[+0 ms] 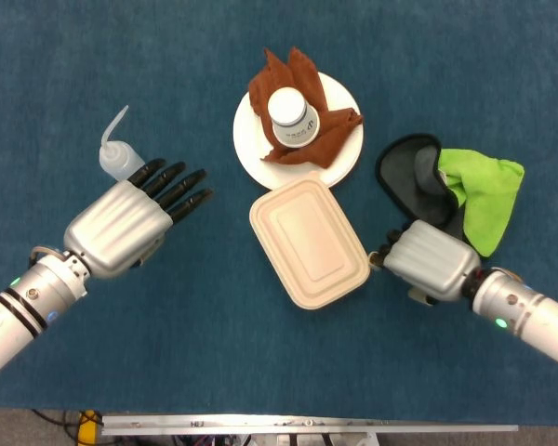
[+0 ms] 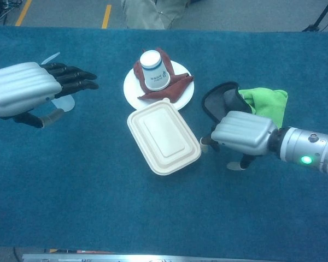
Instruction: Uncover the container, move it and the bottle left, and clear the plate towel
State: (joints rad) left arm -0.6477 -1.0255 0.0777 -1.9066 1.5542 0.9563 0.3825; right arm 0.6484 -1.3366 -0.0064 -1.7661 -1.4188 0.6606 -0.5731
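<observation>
Right hand (image 1: 426, 262), fingers hidden so their state is unclear, touches the container (image 1: 309, 243) at 3 o'clock; left hand (image 1: 130, 220), fingers apart, hovers by the bottle (image 1: 119, 158).

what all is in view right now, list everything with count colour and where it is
container: 1, cream, lid on, table centre, just in front of the plate
plate: 1, white, behind the container
towel: 1, rust brown, lying on the plate
paper cup: 1, white, on the towel
squeeze bottle: 1, clear with a thin spout, far left, partly behind the left hand's fingers
dark fabric item: 1, black-edged, right of the plate
green cloth: 1, lime green, draped over the dark fabric item's right side
table cover: 1, teal, under everything
left hand: 1, silver with black fingers, fingers straight, beside the bottle
right hand: 1, silver, at the container's right edge; contact unclear
</observation>
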